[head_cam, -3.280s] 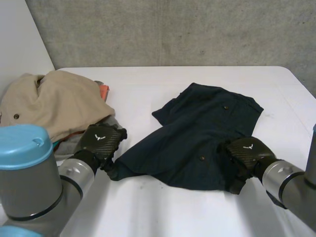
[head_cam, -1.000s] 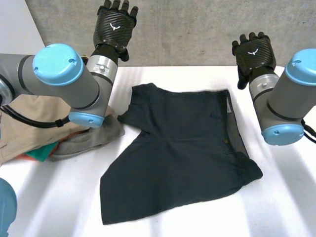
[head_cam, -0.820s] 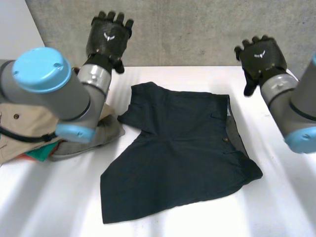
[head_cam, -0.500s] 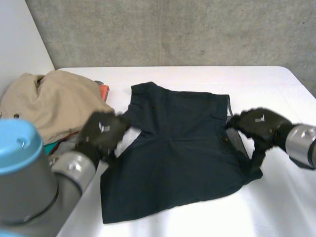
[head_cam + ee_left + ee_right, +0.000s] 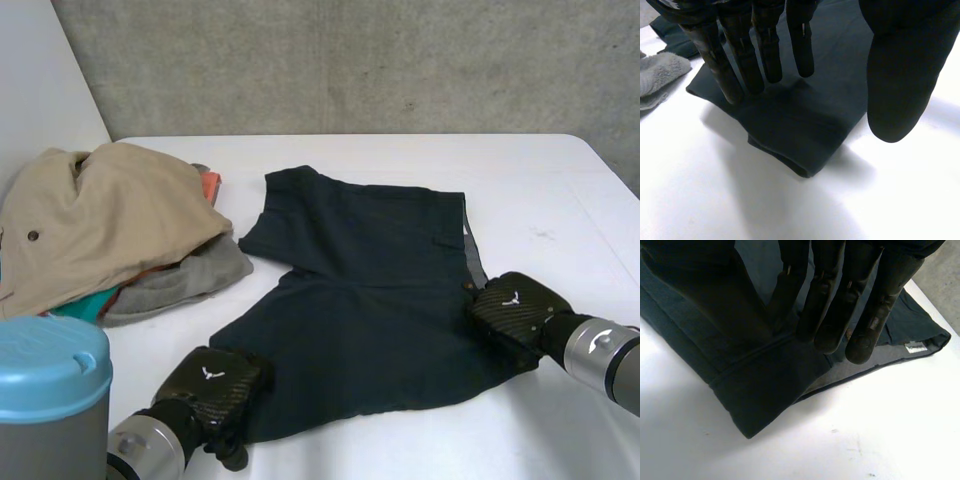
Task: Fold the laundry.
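Covering shorts corners: left hand, right hand; contact unclear.

clothes pile at left, table right free

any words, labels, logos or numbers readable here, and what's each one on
No words or numbers can be read.
White label at the waistband of the shorts: print too small to read.
White winged emblem, no letters, on the back of the left robot hand.
The same emblem, no letters, on the back of the right robot hand.
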Controlling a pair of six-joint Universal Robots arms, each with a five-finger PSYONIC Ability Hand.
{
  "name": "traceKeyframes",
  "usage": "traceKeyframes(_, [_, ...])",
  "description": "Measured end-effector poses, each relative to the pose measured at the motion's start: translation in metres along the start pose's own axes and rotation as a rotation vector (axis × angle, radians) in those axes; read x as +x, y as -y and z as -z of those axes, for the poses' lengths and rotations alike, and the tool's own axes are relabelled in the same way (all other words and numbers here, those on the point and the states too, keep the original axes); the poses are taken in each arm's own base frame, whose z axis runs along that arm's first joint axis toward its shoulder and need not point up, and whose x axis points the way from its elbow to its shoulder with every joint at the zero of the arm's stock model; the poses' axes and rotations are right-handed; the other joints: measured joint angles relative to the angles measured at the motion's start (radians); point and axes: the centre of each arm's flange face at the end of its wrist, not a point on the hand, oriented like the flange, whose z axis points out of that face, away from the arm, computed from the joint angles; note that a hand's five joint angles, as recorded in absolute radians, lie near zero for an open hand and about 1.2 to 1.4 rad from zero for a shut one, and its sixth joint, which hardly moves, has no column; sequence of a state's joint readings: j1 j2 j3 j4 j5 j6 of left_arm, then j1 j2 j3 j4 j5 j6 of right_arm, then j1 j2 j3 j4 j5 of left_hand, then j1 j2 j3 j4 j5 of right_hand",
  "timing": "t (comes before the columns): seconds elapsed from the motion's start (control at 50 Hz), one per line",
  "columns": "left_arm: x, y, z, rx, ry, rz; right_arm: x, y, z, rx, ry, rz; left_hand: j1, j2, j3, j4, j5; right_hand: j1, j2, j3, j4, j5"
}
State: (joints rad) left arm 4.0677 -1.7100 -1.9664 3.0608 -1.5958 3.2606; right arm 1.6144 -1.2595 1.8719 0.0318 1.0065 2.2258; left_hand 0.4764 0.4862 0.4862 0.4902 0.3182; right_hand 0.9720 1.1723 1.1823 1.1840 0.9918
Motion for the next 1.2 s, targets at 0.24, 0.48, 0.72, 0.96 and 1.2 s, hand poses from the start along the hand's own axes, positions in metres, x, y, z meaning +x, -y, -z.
traceKeyframes(0.24, [0.01, -0.009, -0.008, -0.034, -0.023, -0.045, 0.005, 0.001, -0.004, 0.01, -0.015, -0.114, 0.116, 0.097, 0.098, 0.096, 0.093, 0.021, 0.0, 0.001, 0.004, 0.0])
traceKeyframes(0.48, [0.006, -0.005, -0.022, 0.013, 0.036, -0.108, 0.008, 0.002, -0.004, 0.013, -0.029, -0.147, 0.196, 0.183, 0.177, 0.18, 0.171, 0.021, 0.0, 0.001, 0.004, 0.0])
traceKeyframes(0.72, [0.004, -0.005, -0.035, 0.038, 0.067, -0.185, 0.009, 0.001, -0.003, 0.004, -0.036, -0.163, 0.519, 0.506, 0.49, 0.491, 0.482, -0.176, -0.256, -0.245, -0.246, -0.216])
traceKeyframes(0.96, [0.001, 0.018, -0.047, 0.16, 0.107, -0.238, 0.026, 0.017, 0.022, 0.052, -0.106, -0.254, 0.663, 0.704, 0.699, 0.704, 0.664, -0.527, -0.665, -0.68, -0.683, -0.665])
traceKeyframes(1.2, [-0.025, 0.06, -0.06, 0.266, 0.196, -0.219, 0.009, 0.015, 0.028, 0.037, -0.012, -0.229, 0.663, 0.704, 0.699, 0.707, 0.664, -0.568, -0.708, -0.726, -0.734, -0.714])
